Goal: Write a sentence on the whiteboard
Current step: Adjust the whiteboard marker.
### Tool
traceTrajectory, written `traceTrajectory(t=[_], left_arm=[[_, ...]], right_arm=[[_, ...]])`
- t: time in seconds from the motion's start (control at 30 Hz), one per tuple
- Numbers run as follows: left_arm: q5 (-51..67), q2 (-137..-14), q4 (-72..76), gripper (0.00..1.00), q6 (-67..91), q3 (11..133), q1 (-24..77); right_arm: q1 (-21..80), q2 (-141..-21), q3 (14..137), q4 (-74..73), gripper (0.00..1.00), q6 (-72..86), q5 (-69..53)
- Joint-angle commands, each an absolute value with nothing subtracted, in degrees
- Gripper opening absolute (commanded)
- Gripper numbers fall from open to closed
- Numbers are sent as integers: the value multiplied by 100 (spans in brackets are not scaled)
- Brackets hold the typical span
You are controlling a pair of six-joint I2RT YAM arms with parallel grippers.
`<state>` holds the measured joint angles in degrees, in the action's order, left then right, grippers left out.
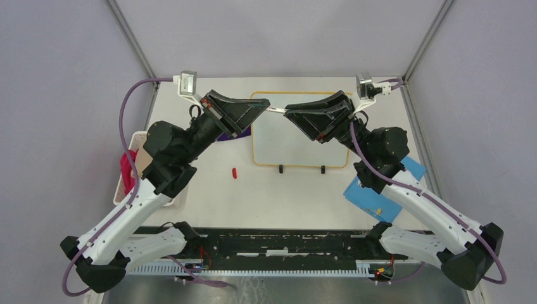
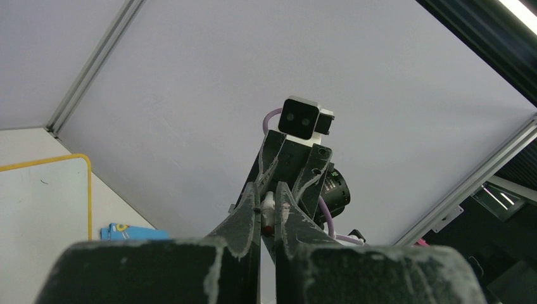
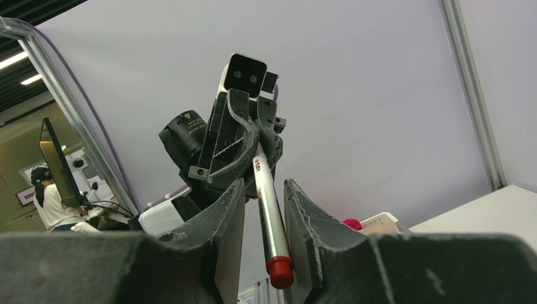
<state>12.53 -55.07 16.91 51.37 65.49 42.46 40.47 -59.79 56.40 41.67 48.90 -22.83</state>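
Left gripper (image 1: pixel 266 104) and right gripper (image 1: pixel 288 113) face each other tip to tip, raised over the table, with one marker (image 1: pixel 277 109) bridging the short gap between them.

1. Left gripper: the fingers (image 2: pixel 248 218) are drawn together and clamp the white end of the marker.
2. Right gripper: the fingers (image 3: pixel 231 212) flank the marker barrel. A narrow gap shows on each side in the right wrist view, so this gripper is not clamped. The red end of the marker lies between its fingers, nearest the wrist camera.
3. Whiteboard (image 1: pixel 294 144): it lies flat on the table directly beneath both grippers. Its far edge sits under the point where the tips meet, and its two black feet (image 1: pixel 280 169) point toward the arm bases. The visible face is white.
4. Blue sheet (image 1: pixel 373 193): it lies on the table on the base side of the right gripper, partly under the right arm.
5. White basket (image 1: pixel 130 174): it stands outboard of the left arm, well apart from the left gripper, with red fabric inside.
6. Small red piece (image 1: pixel 233 172): it lies on the table on the base side of the left gripper, just beside the near left corner of the whiteboard.
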Motion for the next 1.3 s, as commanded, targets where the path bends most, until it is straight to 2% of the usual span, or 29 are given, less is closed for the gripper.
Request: traceTrajectory(t=[0.0,0.17,0.33,0.5,0.7,0.9,1.13,1.27], left_arm=[[1470,-5593,1687,2,4937,6809,4245],[1492,-5638,1722,2,4966,6820,4248],[1470,-5652,1813,2,5023,6766,4246],[1325,-5605,1999,2,5124,6632,4247],[1248,-5581,2008,2,5124,6605,4245],[1242,-5572,2017,2,5157,6517,4245],[1194,-5550,2021,2,5177,6443,4245],[1181,-5555,2024,2,5183,6419,4245]], right_arm=[[4041,-5858,5641,4265,34,4832,-2396],[4041,-5848,5618,4271,34,4842,-2409],[4038,-5872,5607,4344,29,4877,-2429],[4039,-5904,5582,4425,35,4959,-2464],[4038,-5919,5572,4502,30,4981,-2449],[4042,-5916,5489,4738,33,5105,-2392],[4042,-5909,5437,4875,28,5172,-2372],[4038,-5895,5379,4986,31,5222,-2319]])
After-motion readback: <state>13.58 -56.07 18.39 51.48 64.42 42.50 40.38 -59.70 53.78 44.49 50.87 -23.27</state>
